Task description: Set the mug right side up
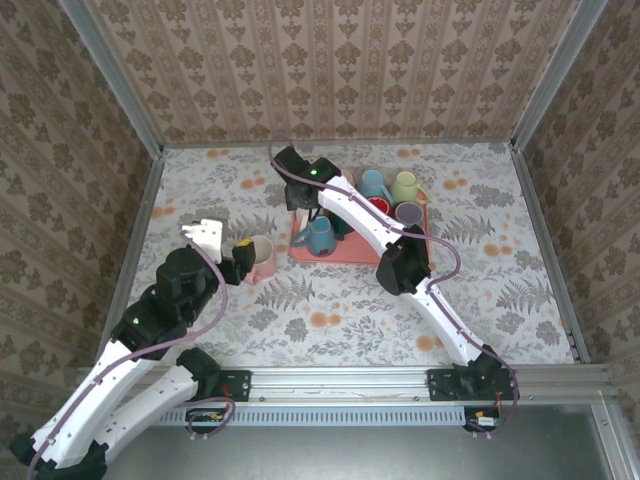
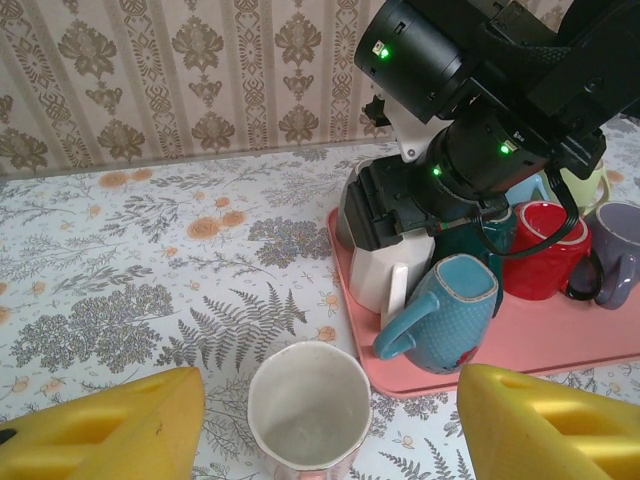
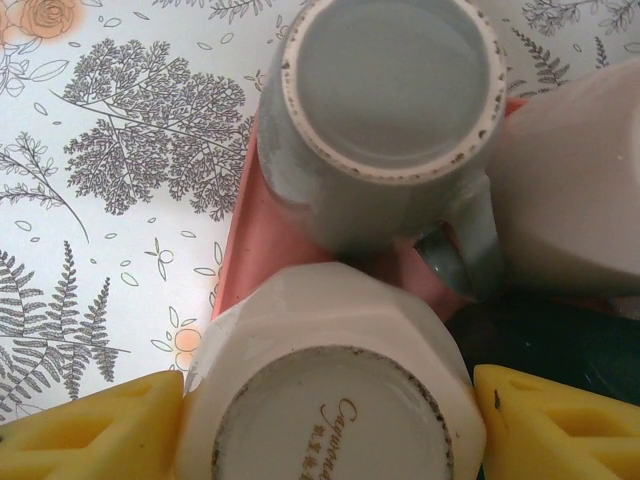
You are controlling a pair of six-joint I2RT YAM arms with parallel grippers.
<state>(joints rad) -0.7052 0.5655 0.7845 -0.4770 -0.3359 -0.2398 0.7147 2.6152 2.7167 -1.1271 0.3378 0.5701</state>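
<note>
The flowered tabletop point(image 1: 330, 320) carries a pink tray point(image 1: 345, 252) toward the far middle, crowded with mugs, and that is where I judge the work to be. My right gripper point(image 3: 330, 440) is down over the tray's near-left corner, straddling a white mug point(image 3: 320, 330) that stands upside down, its printed base facing up at the wrist camera. The jaws are still open around its two sides, with the yellow pads not yet closed on the wall. From the left wrist view its rim appears to rest on the tray, so I take this as the grasp step, with the lift and the flip not yet done. My left gripper point(image 2: 330, 400) is held well above the tabletop just left of the tray with its jaws wide apart, and a cream mug point(image 2: 262, 400) seen between them, mouth up and touching neither pad. The next move calls for closing the jaws, then a straight lift. A grey-blue mug point(image 3: 390, 90), also inverted, stands just beyond the white one, and a blue textured mug point(image 2: 445, 310) leans tilted to its right, so there is little room to swing. Once clear of them, I would roll the wrist half a turn and set the mug down on open tabletop.
</note>
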